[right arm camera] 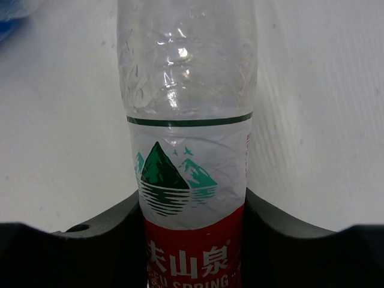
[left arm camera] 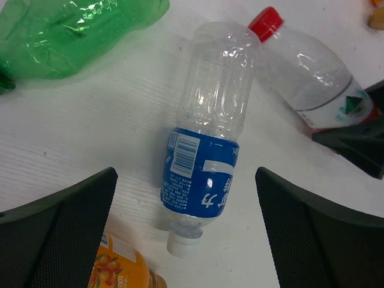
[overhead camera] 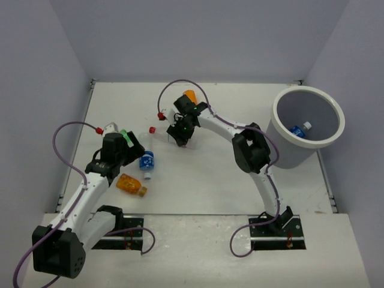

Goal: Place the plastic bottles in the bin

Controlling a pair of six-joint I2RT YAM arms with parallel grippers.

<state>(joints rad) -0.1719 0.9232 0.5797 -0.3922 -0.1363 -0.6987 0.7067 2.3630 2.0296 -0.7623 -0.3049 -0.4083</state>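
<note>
The red-labelled bottle lies on the table, well left of the bin, with the right gripper closed around its label. It looks empty, so probably light, thin and crushable; the label band seems the best hold. The left gripper hangs wide open and empty over a blue-labelled bottle.

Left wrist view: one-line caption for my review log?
Open left fingers flank a blue-labelled bottle lying flat; green bottle, red-capped bottle and orange bottle nearby.

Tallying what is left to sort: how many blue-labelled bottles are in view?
2. One bottle lies inside the bin; the other bottle lies on the table, between the open fingers of the left end effector. Others may be hidden.
</note>
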